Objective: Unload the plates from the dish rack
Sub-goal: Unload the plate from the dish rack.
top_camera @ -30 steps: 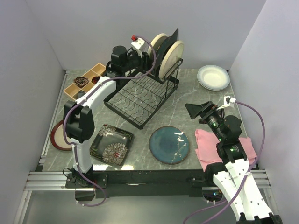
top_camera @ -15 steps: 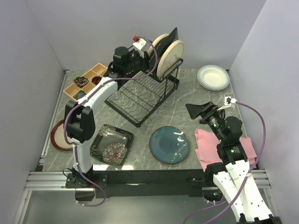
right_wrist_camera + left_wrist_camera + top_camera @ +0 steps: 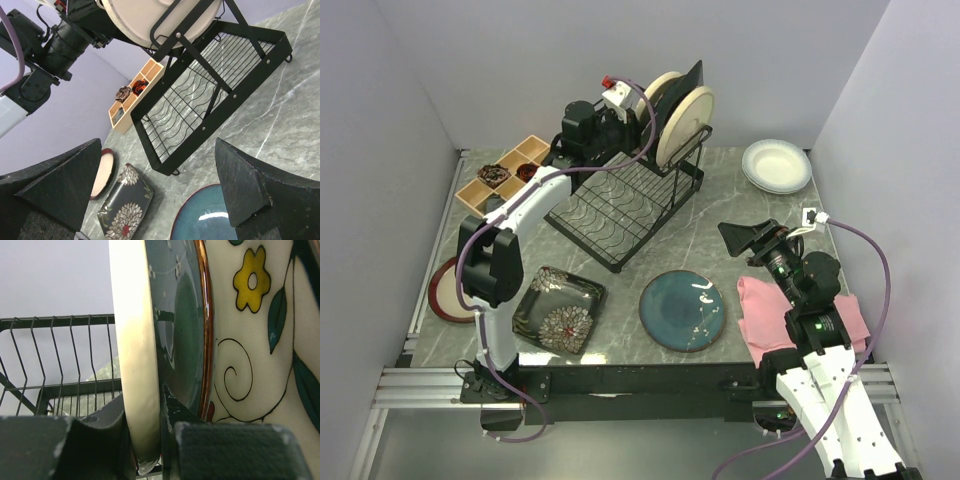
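A grey marble-patterned surface (image 3: 740, 215) carries everything. The largest thing on it is the black wire dish rack (image 3: 620, 205), set at the far middle, with a flat lower grid and an upright slotted frame at its far right end.

The left arm reaches over the rack to that frame. The left gripper (image 3: 145, 440) is closed down narrow on the lower rim of a cream round plate. One dark finger (image 3: 60, 450) presses each side of the rim. This plate stands on edge in the slots. Just beside it stands a glossy dark green plate ringed in brown, and then a cream plate painted with a yellow flower and green leaves (image 3: 255, 340).

From above, three plates stand upright in the frame: a cream round plate (image 3: 663, 92) by the left gripper, a dark square plate (image 3: 692, 82) behind it, and a second cream round plate (image 3: 686, 118) nearest the right.

The right gripper (image 3: 745, 237) hovers over the right side of the surface, well apart from the rack. Its jaws are spread wide and hold nothing.

A round teal plate (image 3: 682, 310) lies flat at the near middle, and a black square plate with white flowers (image 3: 558, 308) lies to its left. A pink folded cloth (image 3: 770, 315) lies at the near right. White round plates (image 3: 776, 165) are stacked at the far right, and a brown-rimmed round plate (image 3: 445, 290) sits at the left edge. A wooden compartment tray (image 3: 500, 175) is left of the rack.
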Available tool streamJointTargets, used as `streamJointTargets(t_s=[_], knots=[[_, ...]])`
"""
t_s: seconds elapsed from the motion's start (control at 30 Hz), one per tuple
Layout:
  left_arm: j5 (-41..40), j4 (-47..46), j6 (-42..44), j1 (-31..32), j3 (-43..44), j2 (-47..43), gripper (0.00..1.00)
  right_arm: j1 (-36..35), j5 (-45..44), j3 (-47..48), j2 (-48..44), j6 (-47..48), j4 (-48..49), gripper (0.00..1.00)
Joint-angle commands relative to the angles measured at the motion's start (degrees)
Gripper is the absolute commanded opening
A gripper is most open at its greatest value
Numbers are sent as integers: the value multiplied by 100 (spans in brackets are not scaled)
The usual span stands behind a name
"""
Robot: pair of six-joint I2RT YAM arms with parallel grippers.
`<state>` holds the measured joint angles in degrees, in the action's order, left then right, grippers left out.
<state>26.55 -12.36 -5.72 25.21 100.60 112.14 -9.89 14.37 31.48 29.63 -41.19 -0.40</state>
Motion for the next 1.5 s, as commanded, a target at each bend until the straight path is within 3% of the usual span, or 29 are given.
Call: streamJointTargets(t_s=[0.0,0.7,1.47], knots=[[193,-759,-290,98,109,-763,1,-39,-84,33,-54,111,155,100],[-35,-557,-307,107,733,-895,1,-39,-92,51,-264,155,84,100],[-238,-776,71,124,383,-1281,1,-39,-13,60,-256,129,102,100]])
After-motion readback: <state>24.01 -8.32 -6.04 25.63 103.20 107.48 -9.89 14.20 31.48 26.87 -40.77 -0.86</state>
